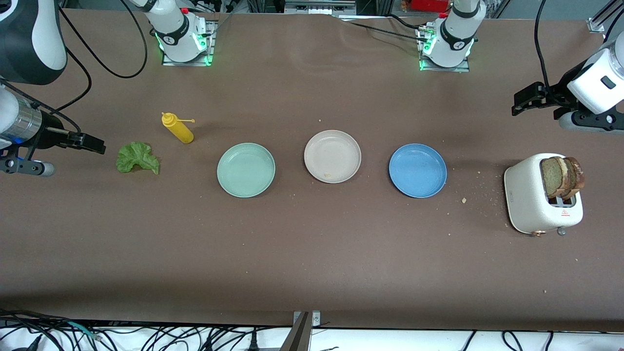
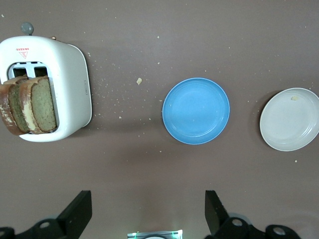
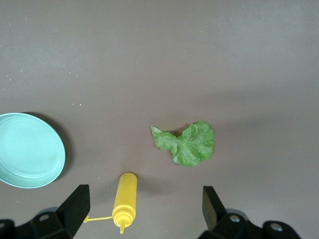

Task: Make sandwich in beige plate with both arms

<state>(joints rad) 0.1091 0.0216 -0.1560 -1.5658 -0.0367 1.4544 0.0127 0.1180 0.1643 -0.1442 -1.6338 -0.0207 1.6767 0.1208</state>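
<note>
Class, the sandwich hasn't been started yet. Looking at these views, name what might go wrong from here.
1. The bread slices stand packed together in the toaster; the open left gripper might pull out both or tip the toaster.
2. The lettuce leaf lies flat and thin; the open right gripper may scrape the table instead.
3. The beige plate sits between two similar plates, so misplacing is possible.

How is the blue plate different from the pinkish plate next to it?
The blue plate is bright blue, while the beige plate is pale beige-pink. The blue plate sits toward the left arm's end of the table, closer to the toaster; the beige plate is the middle one of the three plates. The beige plate has a small crumb in it; the blue plate looks clean. Both are round, shallow, and hold no food.
</note>
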